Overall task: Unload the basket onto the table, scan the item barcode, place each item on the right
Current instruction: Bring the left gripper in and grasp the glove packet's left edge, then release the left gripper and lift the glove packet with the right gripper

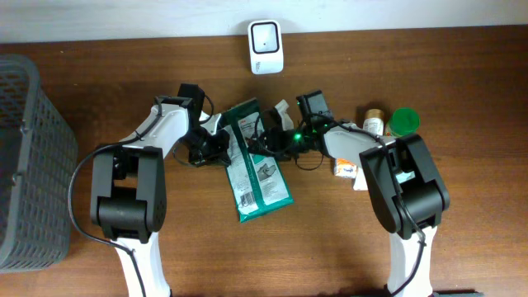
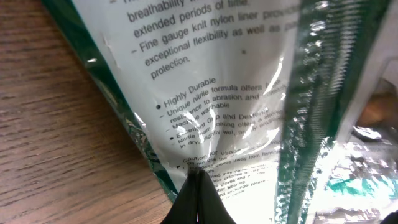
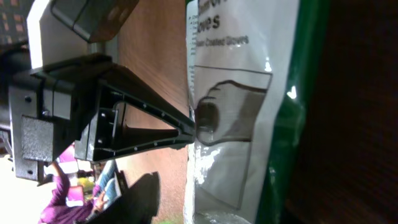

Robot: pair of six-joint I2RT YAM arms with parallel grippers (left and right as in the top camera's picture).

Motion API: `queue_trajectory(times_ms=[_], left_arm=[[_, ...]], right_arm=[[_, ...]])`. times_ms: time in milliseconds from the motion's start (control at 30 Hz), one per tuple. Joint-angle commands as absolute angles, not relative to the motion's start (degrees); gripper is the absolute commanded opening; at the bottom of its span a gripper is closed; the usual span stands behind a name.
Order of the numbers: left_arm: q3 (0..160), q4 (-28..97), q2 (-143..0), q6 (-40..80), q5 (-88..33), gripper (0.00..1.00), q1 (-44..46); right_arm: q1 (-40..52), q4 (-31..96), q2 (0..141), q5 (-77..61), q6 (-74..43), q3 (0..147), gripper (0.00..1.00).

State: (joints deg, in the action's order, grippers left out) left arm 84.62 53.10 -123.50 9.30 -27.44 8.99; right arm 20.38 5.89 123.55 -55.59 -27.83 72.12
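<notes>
The item is a green and white glove packet (image 1: 260,177), lying slanted between the two arms over the wooden table. My left gripper (image 1: 221,147) is shut on its left edge. In the left wrist view the closed fingertips (image 2: 198,177) pinch the printed packet (image 2: 230,106). The right wrist view shows the same left gripper (image 3: 193,127) biting the edge of the packet (image 3: 236,124). My right gripper (image 1: 276,142) sits at the packet's upper right edge, with a green light beside it. Its own fingers are not clear in its view. A barcode shows in the overhead view.
A white scanner (image 1: 266,45) stands at the back edge of the table. A grey basket (image 1: 25,165) fills the far left. Behind the right arm are a green-capped container (image 1: 404,122), a brown jar (image 1: 374,118) and a small box (image 1: 346,167).
</notes>
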Motion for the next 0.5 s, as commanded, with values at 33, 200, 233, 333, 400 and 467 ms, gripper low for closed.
queue_trajectory(times_ms=[33,200,233,333,400,467], left_arm=[[83.29,53.17,-125.93,9.82,-25.67,0.0,9.37],[83.29,53.17,-125.93,9.82,-25.65,0.0,9.37],[83.29,53.17,-125.93,9.82,-25.65,0.0,9.37],[83.29,53.15,-125.93,9.82,-25.63,0.0,9.37],[83.31,53.15,-125.91,9.82,-25.63,0.0,9.19],[83.46,53.21,-125.89,9.8,-25.63,0.0,8.93]], right_arm=[[23.38,5.74,124.22,-55.86,-27.27,72.27,0.4],[25.91,6.7,124.22,-53.32,-26.39,72.27,0.36],[25.91,6.63,124.22,-53.3,-26.39,72.27,0.32],[24.91,6.63,124.22,-53.34,-26.39,72.27,0.18],[24.25,6.66,124.22,-53.39,-26.39,72.27,0.13],[24.18,6.63,124.22,-53.39,-26.35,72.27,0.06]])
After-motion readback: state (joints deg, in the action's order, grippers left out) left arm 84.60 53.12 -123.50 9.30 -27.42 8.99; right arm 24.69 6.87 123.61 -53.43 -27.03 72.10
